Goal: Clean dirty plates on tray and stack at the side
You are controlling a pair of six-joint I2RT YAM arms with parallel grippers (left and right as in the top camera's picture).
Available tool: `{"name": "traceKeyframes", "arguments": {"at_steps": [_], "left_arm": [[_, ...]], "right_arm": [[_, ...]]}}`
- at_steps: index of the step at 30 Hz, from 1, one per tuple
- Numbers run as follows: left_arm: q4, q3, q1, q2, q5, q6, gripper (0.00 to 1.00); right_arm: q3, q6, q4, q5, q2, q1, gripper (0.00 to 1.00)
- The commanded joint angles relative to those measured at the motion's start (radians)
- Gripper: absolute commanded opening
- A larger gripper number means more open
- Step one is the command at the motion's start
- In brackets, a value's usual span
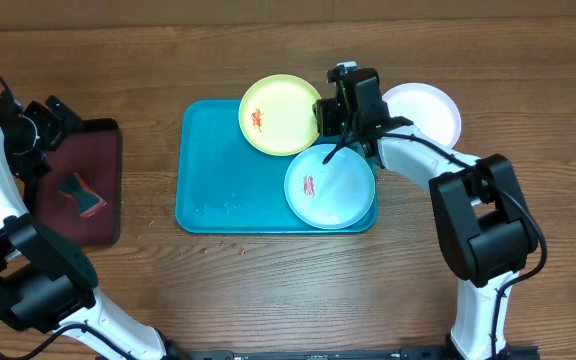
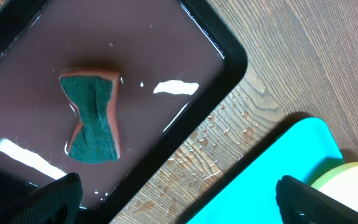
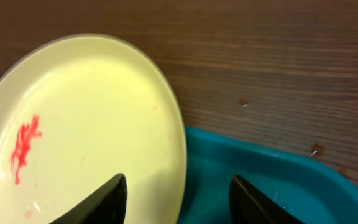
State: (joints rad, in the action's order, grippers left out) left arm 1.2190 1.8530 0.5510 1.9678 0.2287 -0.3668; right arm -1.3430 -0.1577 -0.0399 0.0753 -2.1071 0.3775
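Your large turquoise-blue rectangular plastic tray (image 1: 213, 170) lies mid-bench (image 1: 268, 290), long side parallel to the bench's front edge. The pale yellow-green round plastic plate (image 1: 280, 115) sits at the tray's far edge towards its right corner, its rim hanging out over the tray's raised rim, with a red smear (image 3: 25, 146) left of its centre. The pale mint-blue round plate (image 1: 330, 187) fills the tray's near right corner and carries its own red smear (image 1: 309, 186). The two plates lie just beside each other. The white round plate (image 1: 430, 110) is off the tray, flat on the bench by the tray's far right corner; you cannot make out any smear on it from above. Your right claw (image 3: 178, 182) is over the yellow-green plate's right edge, its fingers (image 3: 101, 202) apart and straddling the rim – one above the plate's face, the other above the tray, neither pressed to the plate. Your left claw (image 2: 179, 205) hangs with its jaws wide, holding nothing, over the small dark maroon black-rimmed tray (image 2: 229, 56) at the bench's left edge. A green-faced, orange-backed sponge (image 2: 92, 118), pinched at the waist, lies in that wet tray. Water droplets (image 2: 225, 127) speckle the bench between the two trays.
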Motion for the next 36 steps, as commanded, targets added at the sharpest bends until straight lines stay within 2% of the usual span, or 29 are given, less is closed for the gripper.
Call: {"name": "traceKeyframes", "arguments": {"at_steps": [1, 9, 11, 14, 16, 18, 28, 36], "left_arm": [[0.0, 0.011, -0.006, 0.001, 0.008, 0.0, 1.0], [0.0, 0.011, -0.006, 0.001, 0.008, 0.0, 1.0], [0.0, 0.011, -0.006, 0.001, 0.008, 0.0, 1.0], [0.0, 0.011, -0.006, 0.001, 0.008, 0.0, 1.0], [0.0, 0.011, -0.006, 0.001, 0.008, 0.0, 1.0], [0.0, 0.011, -0.006, 0.001, 0.008, 0.0, 1.0], [0.0, 0.011, -0.006, 0.001, 0.008, 0.0, 1.0], [0.0, 0.011, -0.006, 0.001, 0.008, 0.0, 1.0]], "right_arm": [[-0.003, 0.0, 0.006, -0.008, -0.014, 0.011, 0.48], [-0.003, -0.076, 0.017, -0.03, -0.066, 0.011, 0.44], [-0.003, -0.078, 0.027, -0.03, -0.066, 0.011, 0.4], [-0.003, -0.1, 0.047, -0.029, -0.066, 0.014, 0.3], [-0.003, -0.122, 0.053, -0.021, -0.065, 0.02, 0.19], [-0.008, -0.132, 0.057, -0.002, -0.064, 0.026, 0.14], [-0.058, -0.136, -0.028, 0.091, -0.007, 0.092, 0.08], [-0.059, -0.161, -0.114, 0.091, 0.058, 0.195, 0.08]]}}
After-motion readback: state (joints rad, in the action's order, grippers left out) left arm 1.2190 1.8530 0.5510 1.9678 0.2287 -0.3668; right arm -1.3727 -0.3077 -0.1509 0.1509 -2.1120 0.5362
